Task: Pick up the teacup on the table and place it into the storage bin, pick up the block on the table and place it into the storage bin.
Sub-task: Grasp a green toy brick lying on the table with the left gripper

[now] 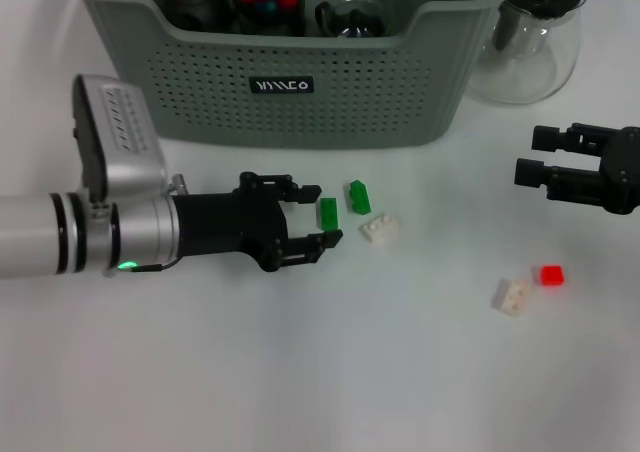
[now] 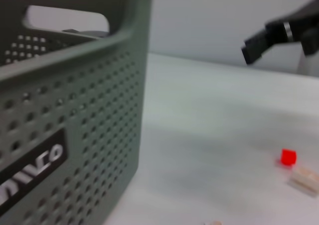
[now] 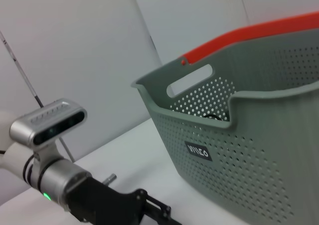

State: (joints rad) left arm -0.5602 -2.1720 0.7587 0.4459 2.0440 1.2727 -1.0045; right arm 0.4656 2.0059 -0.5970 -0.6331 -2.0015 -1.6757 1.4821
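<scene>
Glass pitcher (image 1: pixel 530 47) (seemingly empty) on white table (image 1: pixel 300 372).

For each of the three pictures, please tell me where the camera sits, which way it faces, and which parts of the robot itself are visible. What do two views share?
Head view: from the robot's head, looking down at the table; shows the left gripper around a green block and the right gripper hanging apart.
Left wrist view: low beside the storage bin, facing across the table; the right gripper shows far off.
Right wrist view: facing the bin and the left arm.
Shared: all three show the bin's black label.
</scene>
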